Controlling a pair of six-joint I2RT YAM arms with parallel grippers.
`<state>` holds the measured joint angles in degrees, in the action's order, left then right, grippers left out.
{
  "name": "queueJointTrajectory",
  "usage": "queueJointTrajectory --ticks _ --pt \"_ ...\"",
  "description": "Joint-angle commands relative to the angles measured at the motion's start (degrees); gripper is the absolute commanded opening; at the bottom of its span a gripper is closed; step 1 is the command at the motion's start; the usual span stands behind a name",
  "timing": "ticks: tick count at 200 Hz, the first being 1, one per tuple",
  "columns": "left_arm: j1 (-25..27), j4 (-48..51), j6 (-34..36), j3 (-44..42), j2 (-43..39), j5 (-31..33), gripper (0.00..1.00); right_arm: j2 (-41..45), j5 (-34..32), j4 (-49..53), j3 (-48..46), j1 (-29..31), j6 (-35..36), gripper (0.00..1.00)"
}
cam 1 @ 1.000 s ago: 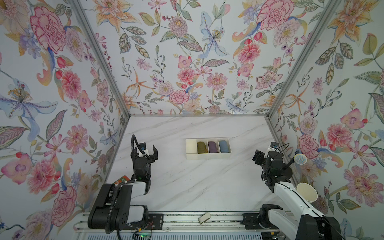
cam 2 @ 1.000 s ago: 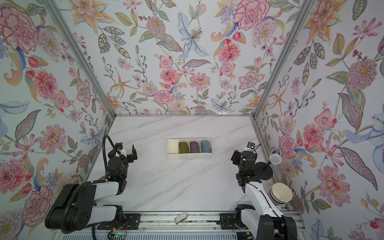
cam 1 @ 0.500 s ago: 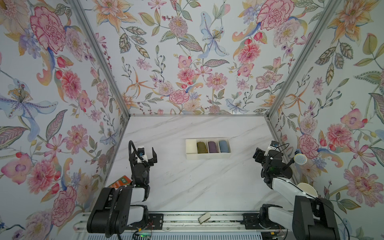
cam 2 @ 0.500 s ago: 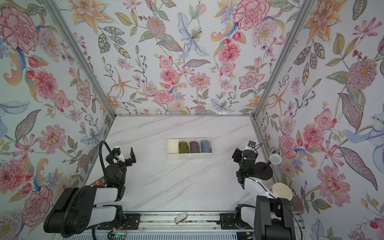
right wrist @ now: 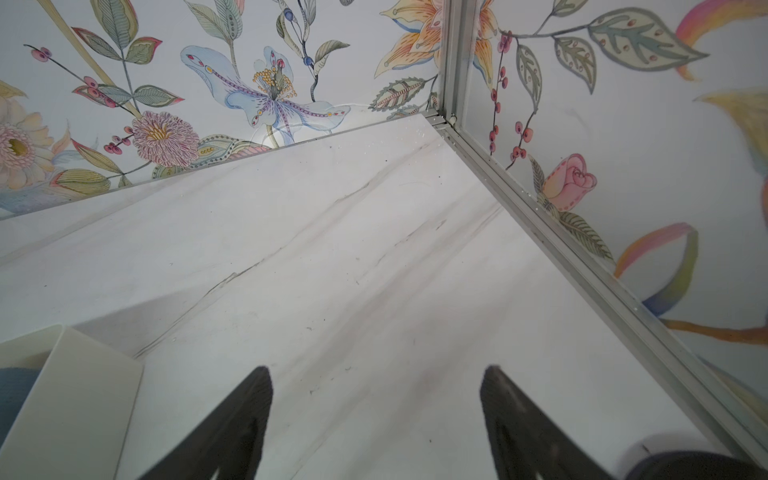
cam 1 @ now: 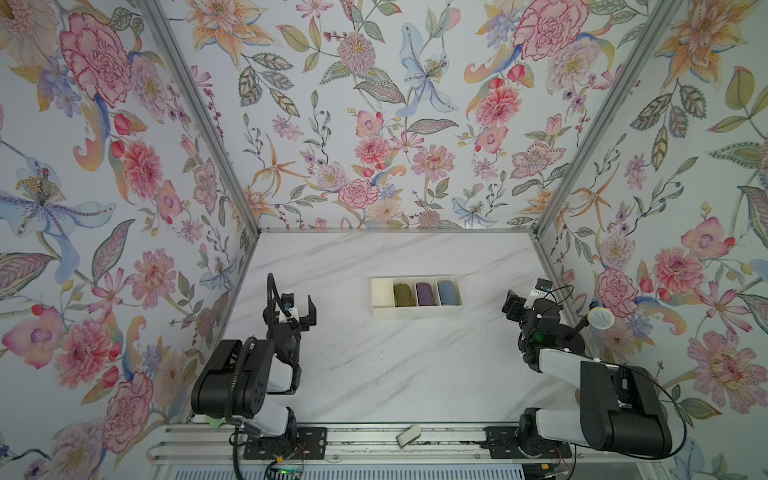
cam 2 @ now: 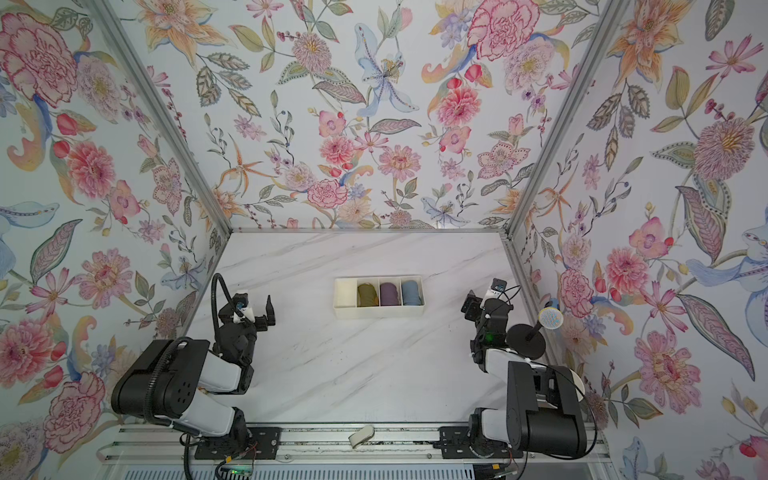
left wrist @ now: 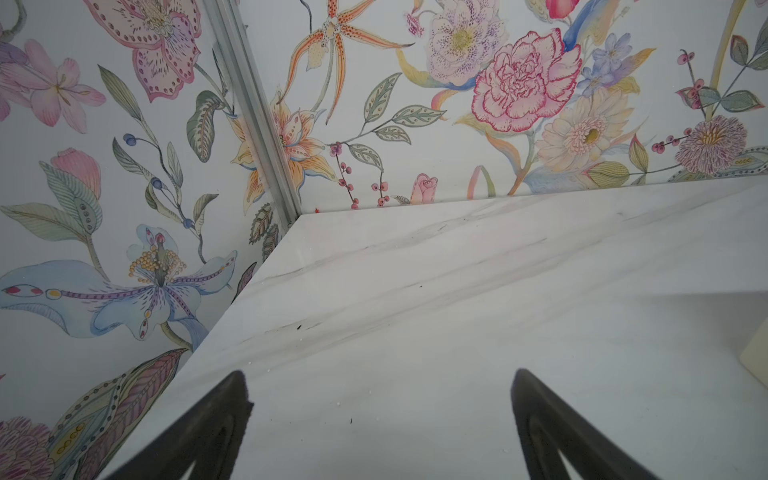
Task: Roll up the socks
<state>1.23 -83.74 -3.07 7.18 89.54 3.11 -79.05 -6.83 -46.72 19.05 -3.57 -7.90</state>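
The socks (cam 1: 404, 294) sit rolled in the white tray (cam 1: 415, 312), second compartment from its 9 o'clock end. A purple roll (cam 1: 426, 293) and a blue roll (cam 1: 447, 292) lie next toward 3 o'clock. The left pincer (left wrist: 380, 380), at the tray's 9 o'clock, and the right pincer (right wrist: 376, 374), at its 3 o'clock, gape wide and empty above the bench (cam 1: 395, 365).

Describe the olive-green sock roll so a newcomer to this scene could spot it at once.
In both top views, a white four-slot tray sits in the middle of the white marble table. The olive-green sock roll fills the second slot from the left, between the empty slot and the purple roll. It is the only green one; the blue roll lies at the right end.
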Motion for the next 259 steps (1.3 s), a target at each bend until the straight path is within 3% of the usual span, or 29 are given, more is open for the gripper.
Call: queueJointTrajectory --ticks 1,25,42,54,62,70,75,137,160,259 --pt "-0.3 -2.9 1.4 0.3 0.5 -1.8 0.99 -3.3 0.9 -9.7 -1.7 1.1 3.9 0.81" --pt "-0.2 -2.8 1.5 0.6 0.6 -2.1 0.99 -5.0 1.9 -11.1 -1.9 3.3 6.9 0.82" --pt "-0.2 -3.3 1.5 0.5 0.8 -2.1 0.99 -11.0 1.3 -23.7 -4.4 4.9 9.1 0.83" --pt "-0.2 -3.2 1.7 0.8 1.0 -2.4 0.99 -8.2 0.8 -16.6 -3.5 5.5 9.3 0.84" --pt "-0.1 -2.6 1.7 1.0 0.9 -2.3 0.99 -9.6 -0.3 -19.4 -3.6 5.8 9.5 0.85" --pt "0.0 -2.3 1.8 1.1 1.0 -2.1 0.99 -10.3 -1.1 -19.7 -3.1 5.9 9.5 0.90" --pt "0.0 -2.1 1.7 1.3 0.9 -1.8 0.99 -9.4 -1.0 -16.1 -2.2 5.6 8.9 1.00" --pt "2.0 1.2 2.1 2.9 0.6 4.8 0.99 -9.7 -2.1 -17.2 -2.4 6.0 9.1 0.99" --pt "3.1 3.1 4.6 2.9 0.6 2.0 0.99 -9.8 -2.3 -17.2 -2.4 6.1 9.2 0.99" --pt "3.2 2.9 4.7 2.9 0.6 2.5 0.99 -9.7 -2.4 -17.2 -2.5 6.1 9.2 0.99"
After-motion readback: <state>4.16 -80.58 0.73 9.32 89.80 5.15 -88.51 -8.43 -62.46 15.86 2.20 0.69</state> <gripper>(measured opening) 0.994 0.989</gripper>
